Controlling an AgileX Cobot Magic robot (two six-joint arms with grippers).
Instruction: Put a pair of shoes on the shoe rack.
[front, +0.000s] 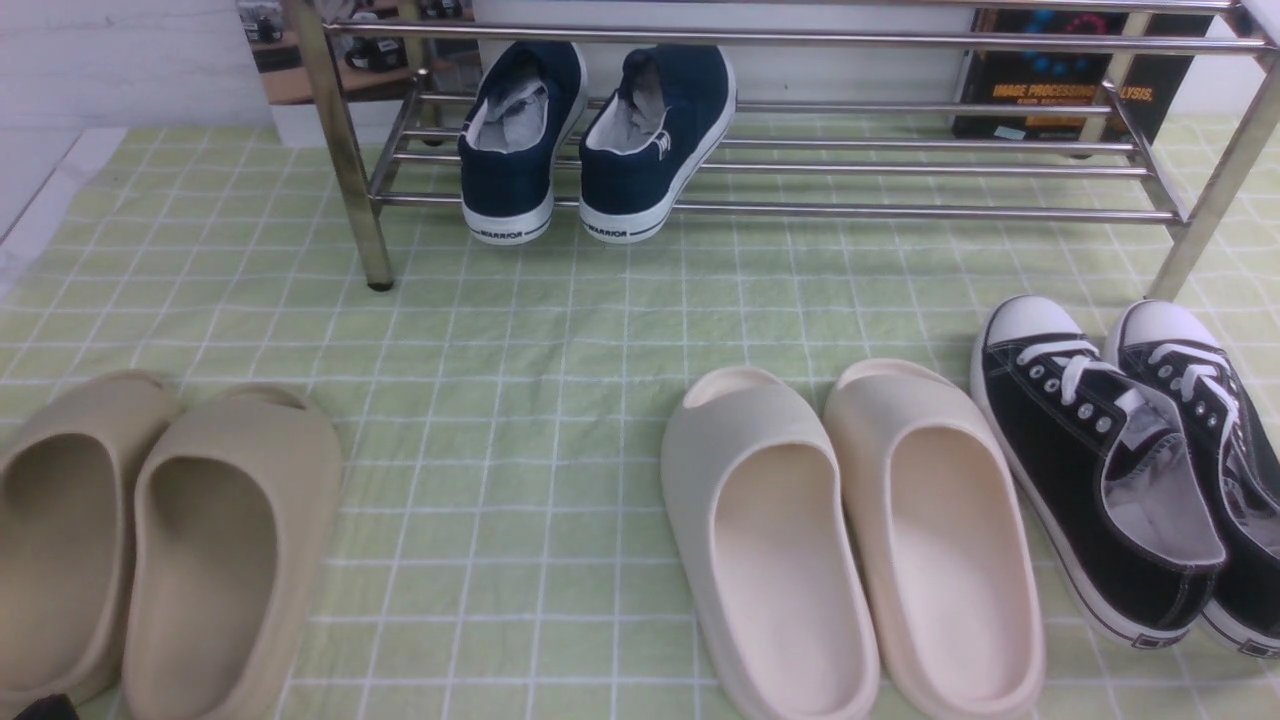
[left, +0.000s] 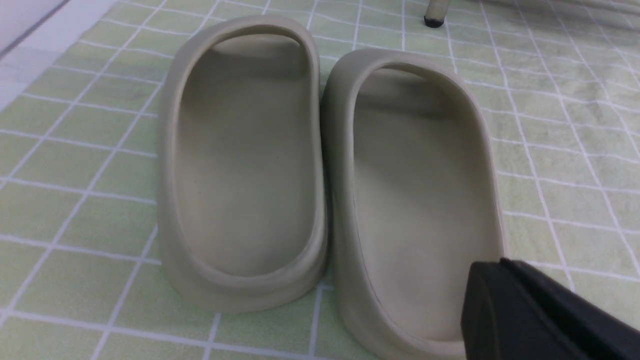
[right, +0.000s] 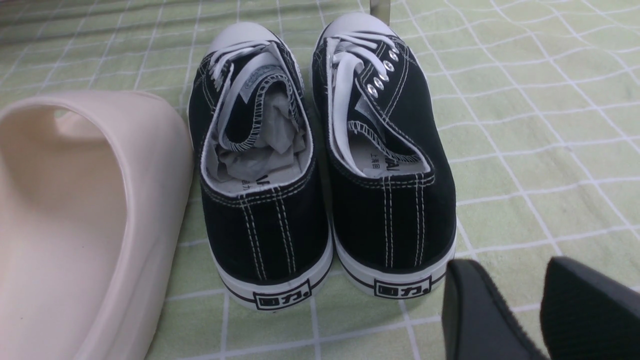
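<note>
Navy canvas pair of shoes (front: 595, 140) already sits on the shoe rack (front: 900, 160) at the counter's far edge; light and floppy, so I'd pinch the stiffer heel collar. Left hand (left: 545, 315) is closed empty, right hand (right: 525, 310) slightly apart.

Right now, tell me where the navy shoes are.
Front view: the pair of navy shoes sits side by side on the shoe rack's lower bars, toward its left end, heels facing the camera.
</note>
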